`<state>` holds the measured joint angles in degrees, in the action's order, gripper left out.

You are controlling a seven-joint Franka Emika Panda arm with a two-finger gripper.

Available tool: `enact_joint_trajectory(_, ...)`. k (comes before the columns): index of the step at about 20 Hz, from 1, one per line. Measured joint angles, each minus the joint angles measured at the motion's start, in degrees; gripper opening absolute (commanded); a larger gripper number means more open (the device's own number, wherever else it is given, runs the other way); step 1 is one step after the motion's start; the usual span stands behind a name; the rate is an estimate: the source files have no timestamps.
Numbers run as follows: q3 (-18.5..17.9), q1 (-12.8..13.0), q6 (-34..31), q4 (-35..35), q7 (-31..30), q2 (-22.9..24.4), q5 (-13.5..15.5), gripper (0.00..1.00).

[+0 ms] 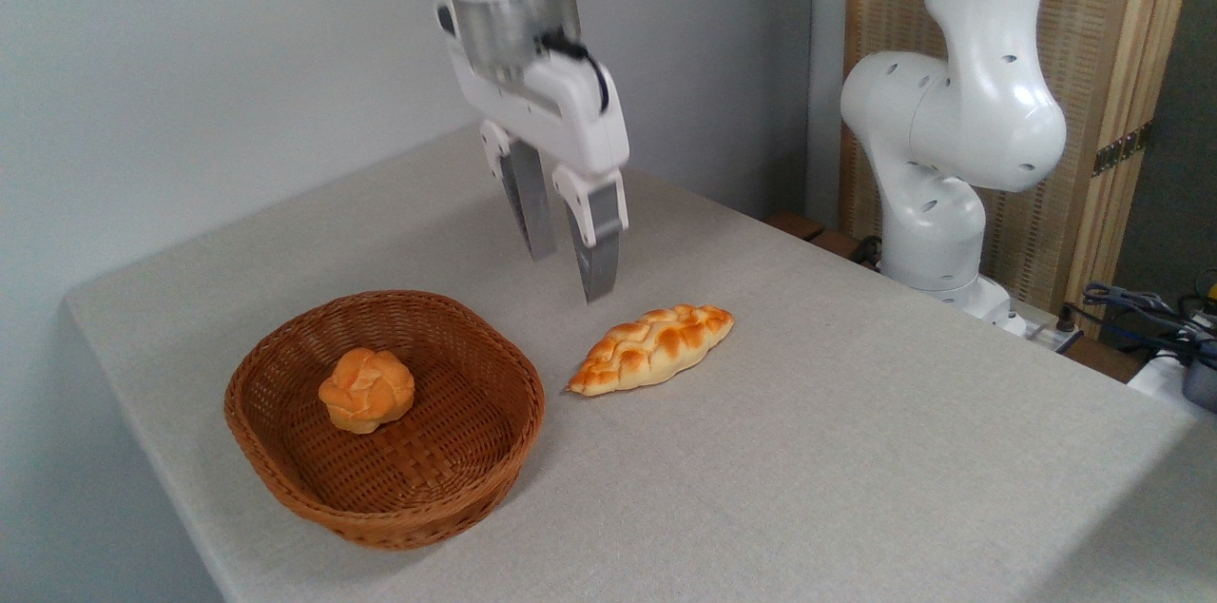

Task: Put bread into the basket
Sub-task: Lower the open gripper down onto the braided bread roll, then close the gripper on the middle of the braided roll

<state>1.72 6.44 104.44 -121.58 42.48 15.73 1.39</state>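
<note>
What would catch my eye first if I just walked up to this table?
Probably the white arm's pincer, hanging open above the grey table. Just below it, to the right, lies a long braided bread. To the left of the bread sits a brown wicker basket with a small round bun inside.

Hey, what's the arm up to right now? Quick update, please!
Gripper open, empty, above the table. Braided loaf on the table, right of the basket, untouched. Small round bun already in the basket. Nothing in the way.
</note>
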Motion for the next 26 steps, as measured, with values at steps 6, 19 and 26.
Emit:
enact_joint_trajectory(6, 0.06, 1.94, 6.22, -12.93, 3.90, 1.08, 0.00, 1.00)
enact_joint_trajectory(19, -0.11, 1.89, 6.68, -16.66, 5.79, 0.91, -0.01, 0.28)
enact_joint_trajectory(26, -0.24, 1.85, 6.68, -16.73, 5.79, 0.62, -0.05, 0.28)
